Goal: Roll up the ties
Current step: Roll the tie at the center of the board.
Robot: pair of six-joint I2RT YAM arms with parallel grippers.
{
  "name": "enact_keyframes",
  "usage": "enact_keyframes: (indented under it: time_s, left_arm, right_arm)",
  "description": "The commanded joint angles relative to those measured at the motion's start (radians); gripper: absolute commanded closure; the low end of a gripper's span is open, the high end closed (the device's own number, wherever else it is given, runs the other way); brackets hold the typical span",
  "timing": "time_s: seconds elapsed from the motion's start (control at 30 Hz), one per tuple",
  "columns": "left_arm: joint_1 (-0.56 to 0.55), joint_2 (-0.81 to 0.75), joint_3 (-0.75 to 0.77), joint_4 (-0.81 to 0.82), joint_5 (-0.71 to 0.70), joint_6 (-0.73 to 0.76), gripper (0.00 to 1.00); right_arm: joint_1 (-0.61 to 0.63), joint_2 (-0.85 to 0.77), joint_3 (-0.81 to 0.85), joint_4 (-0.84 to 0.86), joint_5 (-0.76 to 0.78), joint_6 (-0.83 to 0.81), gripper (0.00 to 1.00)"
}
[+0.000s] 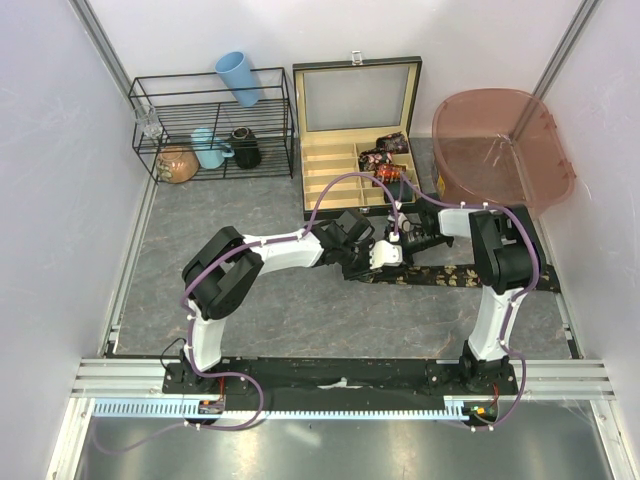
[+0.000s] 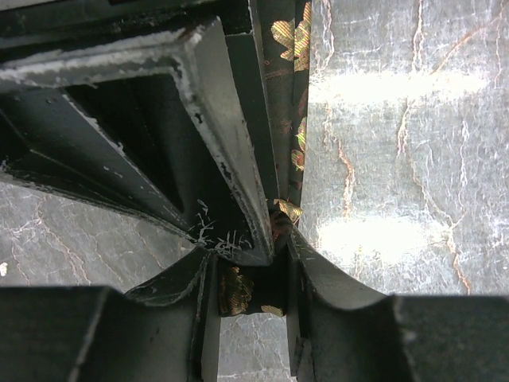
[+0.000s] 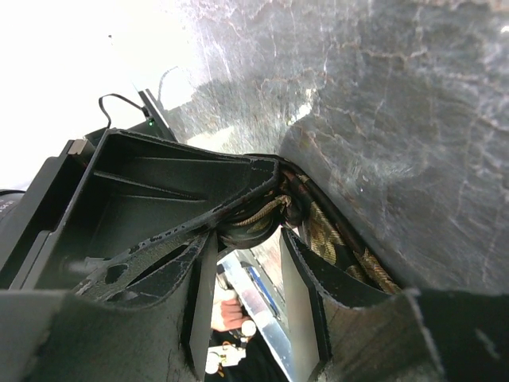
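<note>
- The long, narrow dark fabric necktie with small tan print (image 1: pixel 445 275) lay flat on the grey marbled table (image 1: pixel 290 310). It was on the arm-base side of the open wooden compartment box (image 1: pixel 330 185) and ran from just in front of the box out past its right edge.
- Several small dark rolled ties (image 1: pixel 388 160) sat in the right-hand compartments of the box.
- Handling, as a judgement: the fabric looked thin, light and limp, and probably slick. It would not hold a shape unaided, and a loose coil would likely unwind once let go.
- The best hold appeared to be at the curled end in front of the box, taken across the full width. The flat remainder should lie straight so that each turn stacks evenly.
- The left gripper (image 2: pixel 250 278) was clenched on a fold of the tie at that end.
- The right gripper (image 3: pixel 254 239) had its tips on either side of a small tight curl of the tie. Whether they pressed on it could not be told.
- In the top view both grippers covered the curled end, so its number of turns could not be read.
- Each wrist view was largely filled by the other gripper's black fingers.
- The right arm crossed over part of the strip, and which end was the wide one could not be made out.
</note>
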Motion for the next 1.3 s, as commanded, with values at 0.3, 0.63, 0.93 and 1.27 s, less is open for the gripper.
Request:
enact_keyframes:
  time_s: [0.3,0.63,0.93,1.27]
  left_arm:
    - [-0.017,0.089,-0.028,-0.152,-0.055,0.054,0.77]
    - [-0.017,0.086,-0.026,-0.159,-0.038,0.045,0.76]
    - [-0.014,0.087,-0.008,-0.166,-0.033,0.029,0.65]
    - [-0.006,0.051,0.005,-0.120,0.029,-0.011,0.47]
  right_arm:
    - [0.005,-0.098,-0.040,0.206,-0.061,0.132,0.55]
    - [0.008,-0.060,-0.082,0.242,0.054,0.118,0.87]
    - [0.002,-0.042,-0.068,0.095,0.231,-0.016,1.00]
    - [-0.010,-0.031,-0.042,0.021,0.446,-0.040,1.00]
